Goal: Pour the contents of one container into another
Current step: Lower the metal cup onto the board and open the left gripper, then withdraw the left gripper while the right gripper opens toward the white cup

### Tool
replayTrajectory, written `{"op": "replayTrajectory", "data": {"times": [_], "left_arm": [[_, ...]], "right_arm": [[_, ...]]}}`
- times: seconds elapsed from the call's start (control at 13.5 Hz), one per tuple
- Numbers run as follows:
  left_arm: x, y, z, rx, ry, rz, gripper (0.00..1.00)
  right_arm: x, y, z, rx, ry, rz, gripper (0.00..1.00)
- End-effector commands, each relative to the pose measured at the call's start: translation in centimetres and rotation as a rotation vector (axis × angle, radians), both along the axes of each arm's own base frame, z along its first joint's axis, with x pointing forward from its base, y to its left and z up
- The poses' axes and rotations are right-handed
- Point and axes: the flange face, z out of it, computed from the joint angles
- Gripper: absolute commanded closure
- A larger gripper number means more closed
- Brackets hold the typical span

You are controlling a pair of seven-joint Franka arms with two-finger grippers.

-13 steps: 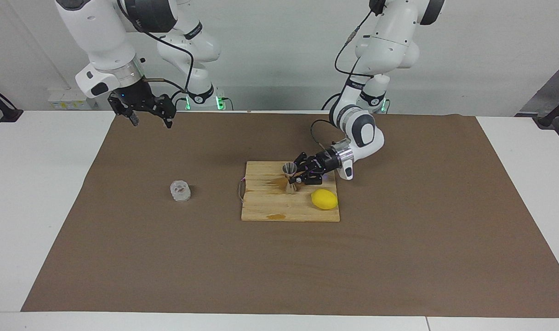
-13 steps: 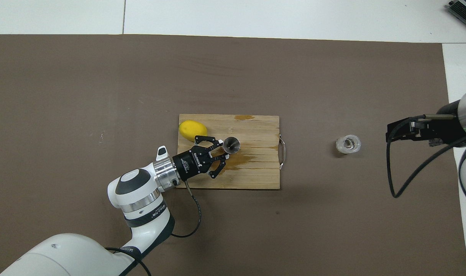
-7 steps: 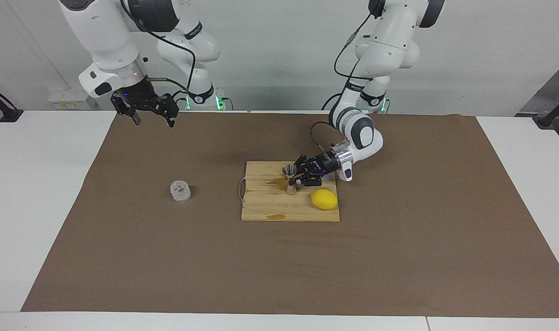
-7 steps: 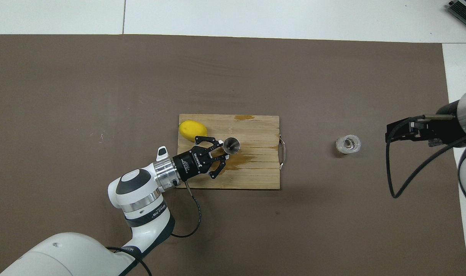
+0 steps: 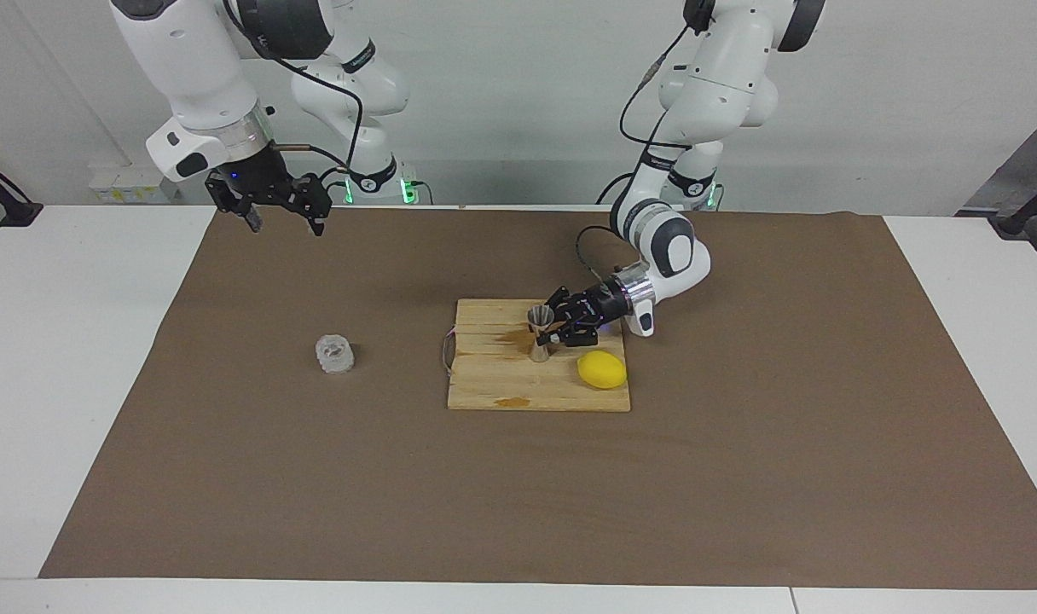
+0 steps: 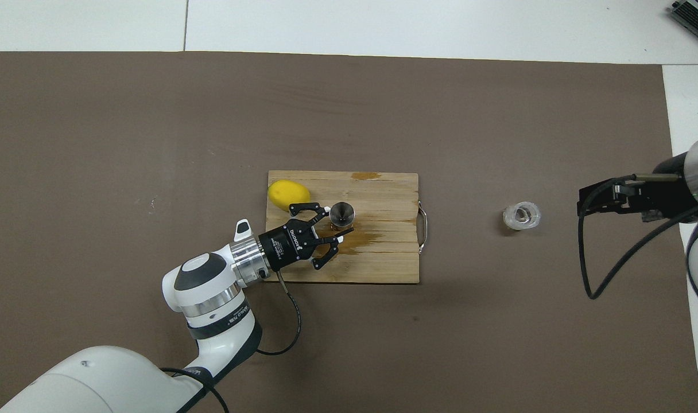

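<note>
Pictured right claw [image 5: 282, 223] spread above the counter's mat [image 5: 399, 477]; found clear cup [image 5: 334, 354] on the mat, well apart from jigger [image 5: 540, 333] upright on wooden board [image 5: 518, 388]; could not tell left claw's [image 5: 555, 331] grip beside it.

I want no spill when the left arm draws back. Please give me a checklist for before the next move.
1. Jigger upright on the cutting board: ok.
2. Left gripper clear of the jigger: cannot tell; its fingers are beside the waist.
3. Lemon apart from jigger and gripper: ok.
4. Clear cup on the brown mat, apart from the board: ok.
5. Right gripper open, raised, waiting at its own end: ok.
6. Board dry: not ok, stains show.
</note>
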Motion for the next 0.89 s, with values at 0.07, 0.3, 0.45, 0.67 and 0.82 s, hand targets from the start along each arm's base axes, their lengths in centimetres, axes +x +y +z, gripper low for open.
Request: {"op": "replayTrajectory", "data": {"times": [0.07, 0.3, 0.45, 0.67, 0.82], "left_arm": [[0.1, 0.2, 0.1, -0.008, -0.006, 0.018, 0.2], [0.5, 0.3, 0.9, -0.007, -0.006, 0.024, 0.08], [0.7, 0.7, 1.6, 0.001, -0.007, 0.032, 0.03], [1.0, 1.3, 2.6, 0.038, -0.012, 0.044, 0.0], [1.4, 2.1, 3.4, 0.054, -0.03, 0.043, 0.0]], "right_arm": [[-1.2, 0.2, -0.1, 0.015, 0.03, 0.001, 0.0], [-1.7, 0.1, -0.2, 0.016, 0.072, 0.001, 0.0], [-1.8, 0.1, -0.2, 0.016, 0.073, 0.002, 0.0], [-1.8, 0.2, -0.2, 0.017, 0.073, 0.007, 0.0], [-1.9, 0.2, -0.3, 0.022, 0.066, 0.058, 0.0]]}}
